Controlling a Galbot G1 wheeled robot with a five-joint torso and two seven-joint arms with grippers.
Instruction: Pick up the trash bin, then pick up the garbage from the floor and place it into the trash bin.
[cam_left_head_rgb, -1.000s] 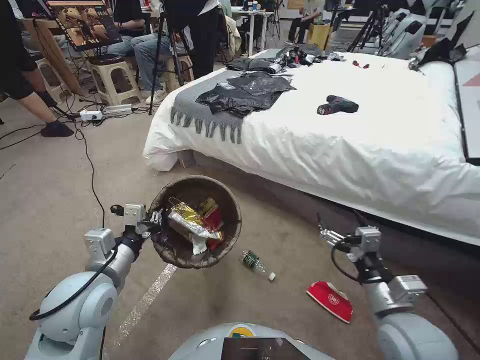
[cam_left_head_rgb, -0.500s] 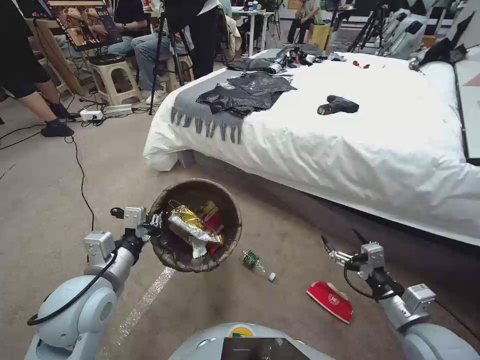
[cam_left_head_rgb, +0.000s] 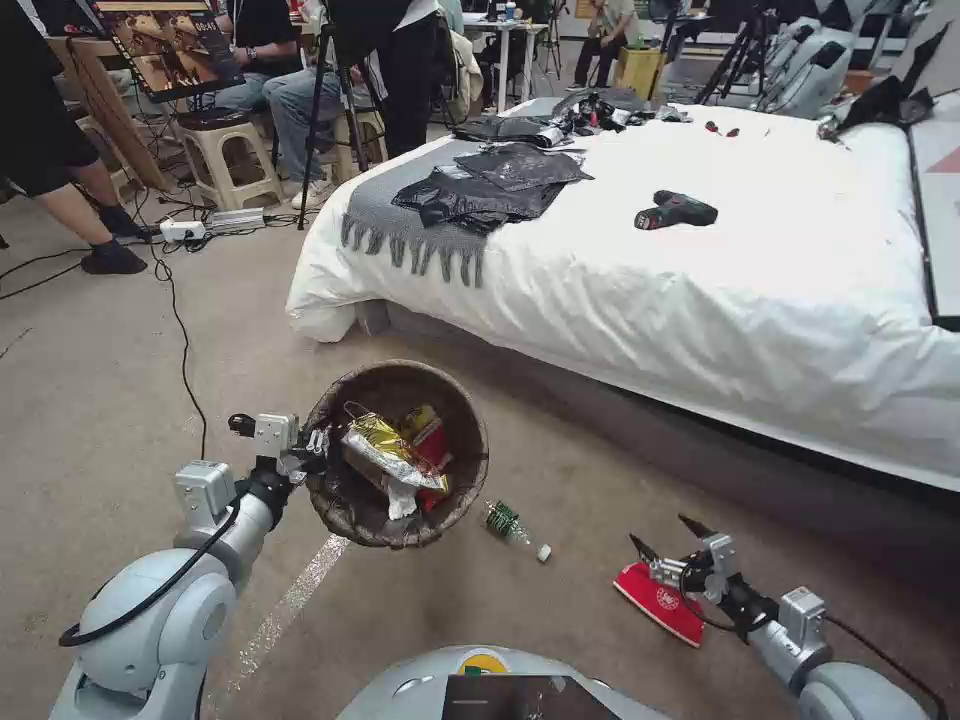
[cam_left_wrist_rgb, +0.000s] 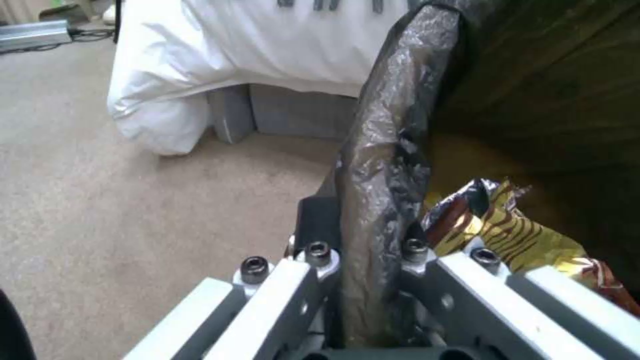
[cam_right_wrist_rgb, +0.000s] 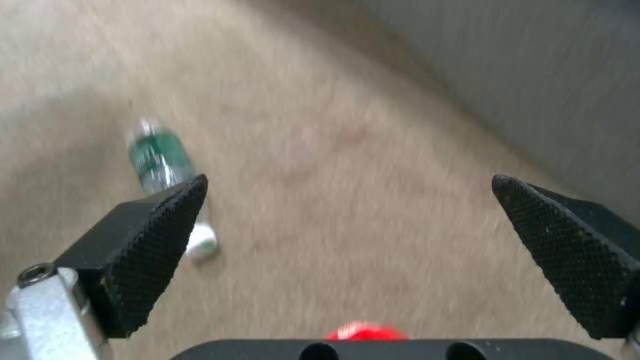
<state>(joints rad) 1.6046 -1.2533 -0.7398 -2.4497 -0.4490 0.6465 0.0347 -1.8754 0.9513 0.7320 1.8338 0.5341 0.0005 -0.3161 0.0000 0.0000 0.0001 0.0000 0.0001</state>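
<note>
The trash bin (cam_left_head_rgb: 372, 384), a round bucket lined with a dark bag, hangs tilted above the carpet. My left gripper (cam_left_head_rgb: 312, 448) is shut on its rim (cam_left_wrist_rgb: 390, 150), one finger inside and one outside. Inside lie a gold wrapper (cam_left_head_rgb: 385, 445) (cam_left_wrist_rgb: 517, 235), a red packet and white tissue. More garbage is on the floor: a crushed green-labelled bottle (cam_left_head_rgb: 512, 527) (cam_right_wrist_rgb: 157, 157) and a flat red-and-white packet (cam_left_head_rgb: 662, 603) (cam_right_wrist_rgb: 363, 331). My right gripper (cam_left_head_rgb: 660, 532) (cam_right_wrist_rgb: 348, 180) is open, low over the far end of the red packet, and holds nothing.
A bed (cam_left_head_rgb: 760, 300) with a white duvet runs along the right and far side, carrying a grey blanket, black bags and a drill (cam_left_head_rgb: 675, 211). Cables (cam_left_head_rgb: 180, 340), stools and people stand at the far left. A shiny tape strip (cam_left_head_rgb: 290, 600) crosses the carpet.
My right arm has come down and back from beside the bed to just above the red packet. The bin in my left gripper has sunk slightly.
</note>
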